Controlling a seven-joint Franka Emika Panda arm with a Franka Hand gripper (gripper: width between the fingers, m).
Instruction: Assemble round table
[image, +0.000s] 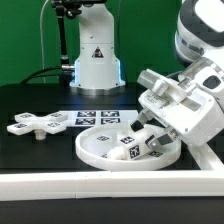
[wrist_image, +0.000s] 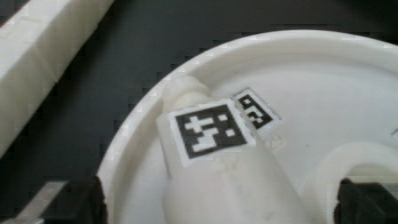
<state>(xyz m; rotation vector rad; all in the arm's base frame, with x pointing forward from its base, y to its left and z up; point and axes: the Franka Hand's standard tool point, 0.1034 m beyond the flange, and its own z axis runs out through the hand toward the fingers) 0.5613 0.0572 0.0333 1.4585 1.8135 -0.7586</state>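
The large rimmed round disc (image: 100, 148) lies on the black table at the middle front; its rim also shows in the wrist view (wrist_image: 151, 120). The short tagged post (image: 132, 149) lies on its side inside the disc across its middle. In the wrist view the post (wrist_image: 222, 135) lies between my two dark fingers. My gripper (image: 147, 135) (wrist_image: 214, 205) reaches down into the disc from the exterior view's right and is open around the post. The small cross-shaped piece (image: 38, 124) lies flat at the exterior view's left, apart from the disc.
The marker board (image: 95, 117) lies flat behind the disc. The robot base (image: 97, 60) stands at the back. A long white border rail (image: 100, 182) runs along the table's front and right side (image: 207, 157); it also shows in the wrist view (wrist_image: 45, 50).
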